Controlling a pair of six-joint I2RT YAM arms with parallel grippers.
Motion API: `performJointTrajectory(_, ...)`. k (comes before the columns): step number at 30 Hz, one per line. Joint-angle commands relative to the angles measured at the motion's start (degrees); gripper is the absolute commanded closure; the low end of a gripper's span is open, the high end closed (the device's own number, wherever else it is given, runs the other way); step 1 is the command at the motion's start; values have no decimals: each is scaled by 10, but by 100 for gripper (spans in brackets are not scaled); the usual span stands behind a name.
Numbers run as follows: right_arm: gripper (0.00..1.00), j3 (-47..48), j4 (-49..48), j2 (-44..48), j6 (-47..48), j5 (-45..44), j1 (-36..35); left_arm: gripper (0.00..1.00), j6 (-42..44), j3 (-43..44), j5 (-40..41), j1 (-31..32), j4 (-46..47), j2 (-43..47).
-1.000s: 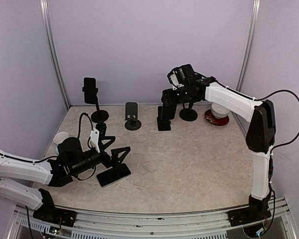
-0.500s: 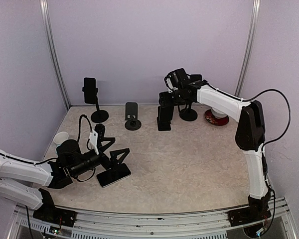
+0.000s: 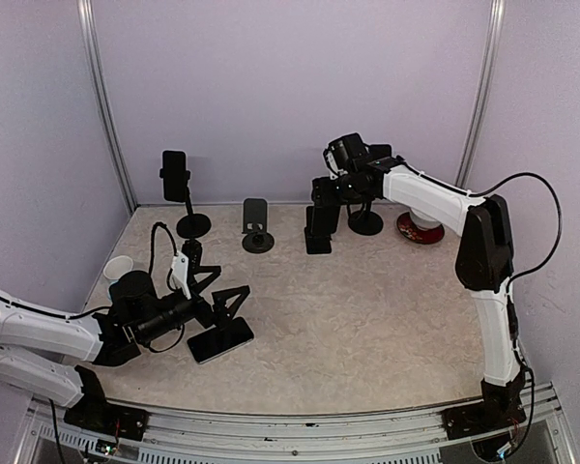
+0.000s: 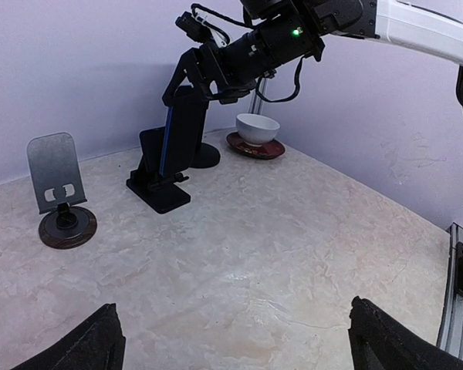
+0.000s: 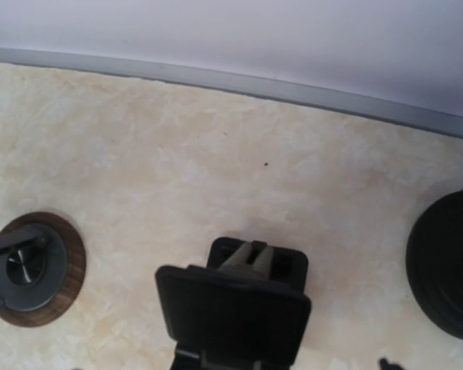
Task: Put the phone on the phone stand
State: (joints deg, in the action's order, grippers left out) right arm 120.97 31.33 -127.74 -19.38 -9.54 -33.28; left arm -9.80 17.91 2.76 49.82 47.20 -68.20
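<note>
- Upper centre: right jaws are clamping the phone (image 3: 321, 205) at the black stand (image 3: 317, 244).
- Lower left: left jaws are gaping wide beside a second phone (image 3: 222, 340).

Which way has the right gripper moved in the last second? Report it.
Yes. In the top view the right gripper shifted slightly left, away from the white bowl.

**Soft, even light over a pale counter**

Diffuse light fills the lavender walls (image 3: 290, 87) and marbled counter (image 3: 367, 319), leaving only short, faint shadows close under the objects. The overhead view is bright and fairly sharp. In the left wrist view the counter's far edge bows, the left gripper (image 4: 233, 324) is two dark, soft shapes in the bottom corners, and a white bowl (image 4: 257, 128) carries a mild sheen. The right wrist close-up is softer, its black stand (image 5: 256, 258) nearly featureless.
</note>
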Motion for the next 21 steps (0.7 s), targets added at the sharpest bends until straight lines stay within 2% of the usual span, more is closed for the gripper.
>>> performJointTrajectory(1, 68, 22, -39, -12, -13, 2, 4, 1, 2, -8, 10, -5, 21, 5)
performJointTrajectory(21, 66, 23, -47, -24, -28, 5, 4, 1, 2, -3, 6, -6, 23, -4)
